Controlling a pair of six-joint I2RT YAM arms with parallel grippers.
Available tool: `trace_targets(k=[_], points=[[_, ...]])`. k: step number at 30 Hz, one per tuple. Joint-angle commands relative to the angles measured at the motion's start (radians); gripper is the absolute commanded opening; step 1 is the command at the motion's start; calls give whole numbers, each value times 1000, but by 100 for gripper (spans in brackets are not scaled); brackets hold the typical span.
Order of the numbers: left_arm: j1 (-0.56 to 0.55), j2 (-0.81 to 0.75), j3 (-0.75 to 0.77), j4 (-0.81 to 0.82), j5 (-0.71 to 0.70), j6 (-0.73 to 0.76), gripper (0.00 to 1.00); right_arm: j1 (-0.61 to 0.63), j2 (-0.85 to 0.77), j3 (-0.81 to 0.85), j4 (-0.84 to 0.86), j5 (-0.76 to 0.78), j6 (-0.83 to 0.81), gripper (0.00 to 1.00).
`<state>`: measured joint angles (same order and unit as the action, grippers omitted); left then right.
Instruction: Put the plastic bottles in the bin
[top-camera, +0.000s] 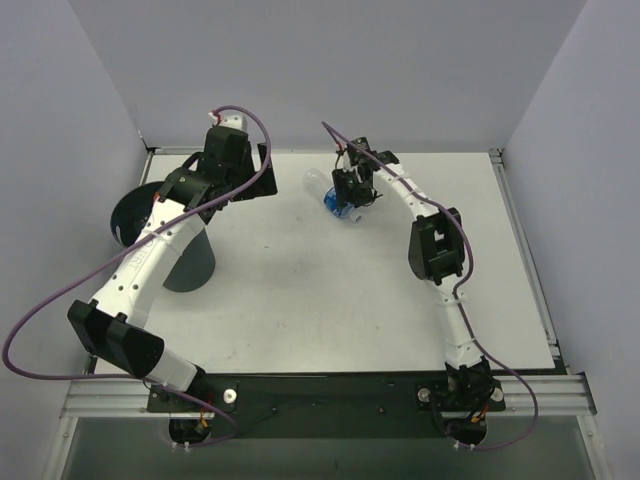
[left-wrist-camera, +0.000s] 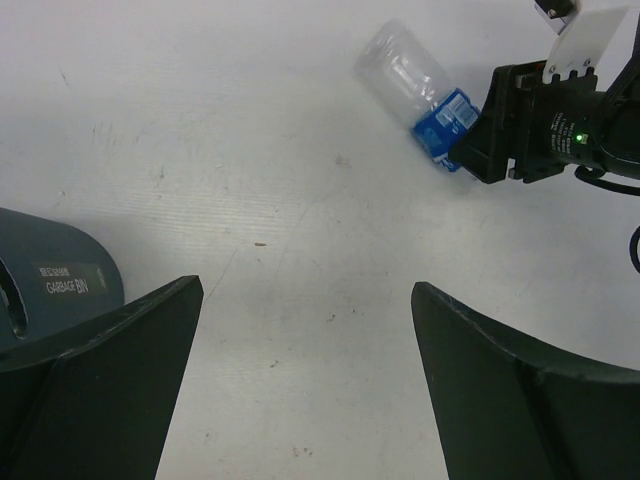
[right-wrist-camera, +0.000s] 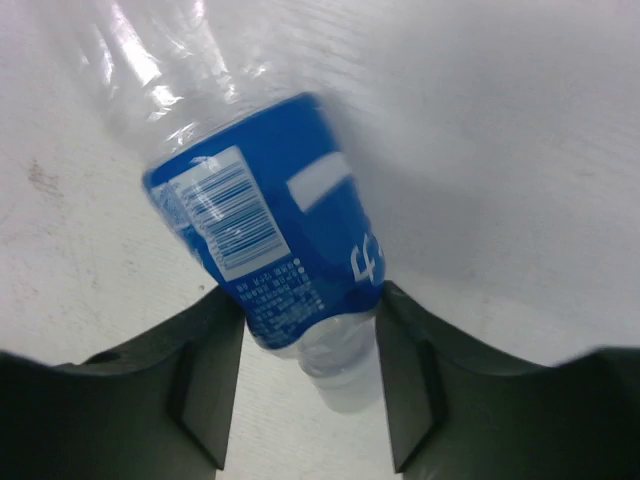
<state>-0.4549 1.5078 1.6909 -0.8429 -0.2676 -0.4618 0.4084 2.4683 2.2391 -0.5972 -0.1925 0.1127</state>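
A clear plastic bottle with a blue label (top-camera: 325, 190) lies on the white table at the back middle. My right gripper (top-camera: 346, 196) is shut on its label end: in the right wrist view both fingers press the sides of the bottle (right-wrist-camera: 260, 200) and the gripper (right-wrist-camera: 310, 330) straddles its neck. The bottle also shows in the left wrist view (left-wrist-camera: 415, 85). The dark bin (top-camera: 190, 265) stands at the left, partly under my left arm. My left gripper (top-camera: 262, 172) is open and empty (left-wrist-camera: 305, 300) above bare table, right of the bin (left-wrist-camera: 55, 280). No other bottles are in view.
Grey walls close in the table on the left, back and right. The table's metal rail (top-camera: 400, 395) with both arm bases runs along the near edge. The left arm's cable (top-camera: 40, 310) loops out past the table's left side.
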Motion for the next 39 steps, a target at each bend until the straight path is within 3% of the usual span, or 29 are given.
trace_targets(k=[1, 3, 7, 14, 23, 31, 39], points=[[1, 6, -3, 21, 33, -17, 97, 13, -60, -48, -15, 28, 12, 31], [2, 9, -10, 22, 44, -23, 97, 12, -83, -97, -15, 30, 13, 13], [8, 26, -16, 40, 79, -60, 97, 10, -192, -206, -10, 21, 54, 0], [16, 35, -86, 157, 254, -167, 97, 0, -440, -511, 146, -203, 249, 0], [18, 48, -174, 252, 356, -282, 97, 13, -707, -823, 388, -412, 583, 0], [16, 28, -255, 384, 438, -340, 97, 72, -812, -964, 624, -499, 786, 0], [36, 2, -330, 458, 452, -370, 94, 86, -832, -1010, 723, -565, 889, 0]])
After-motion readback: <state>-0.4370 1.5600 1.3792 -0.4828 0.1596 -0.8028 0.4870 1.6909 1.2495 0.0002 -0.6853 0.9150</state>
